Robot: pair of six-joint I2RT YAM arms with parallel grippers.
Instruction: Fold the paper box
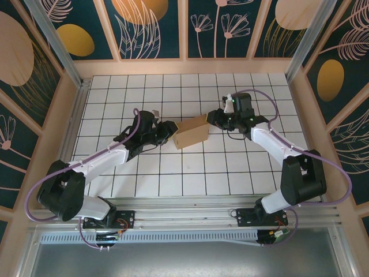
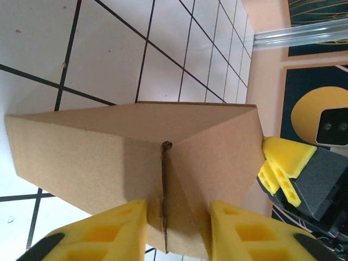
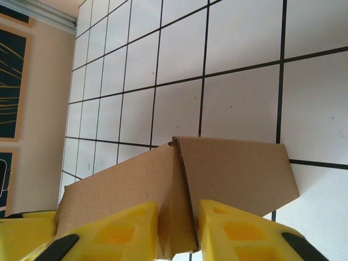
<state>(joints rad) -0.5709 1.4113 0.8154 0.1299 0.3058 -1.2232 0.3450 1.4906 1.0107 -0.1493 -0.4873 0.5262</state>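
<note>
**Left tool** (image 2: 176, 236): two yellow fingers (image 2: 103, 234) are closing around one end of the paper box (image 2: 136, 157), one on each side of a vertical seam where two brown panels are meeting. The jaws are standing narrowly parted, with cardboard filling the gap between them. The lower edge of the left wrist view is cutting off the finger bases and the bottom of the seam.

**Right tool** (image 3: 176, 236): its yellow fingers (image 3: 244, 234) are closing around the opposite end in the same way. They are sitting astride a seam, narrowly parted, with cardboard between them. The lower edge of the right wrist view is cropping these fingers too. In the left wrist view, one of its yellow fingertips (image 2: 283, 163) is showing against the box's far corner, and its dark body is showing to the right of the cardboard.

**Paper box**: plain brown cardboard, folded into a block. It is showing between the two tools near the middle of the bench (image 1: 173, 173), skewed to the grid lines. From above, only its top and one side face are showing. It cannot be told whether the underside is resting on the tiles or hanging just clear of them. In the top view both tools are appearing dark and small at the box's short ends, so the contact itself is hard to make out there.

**Bench**: a white surface ruled in black squares, with the box and both tools covering part of it.
</note>
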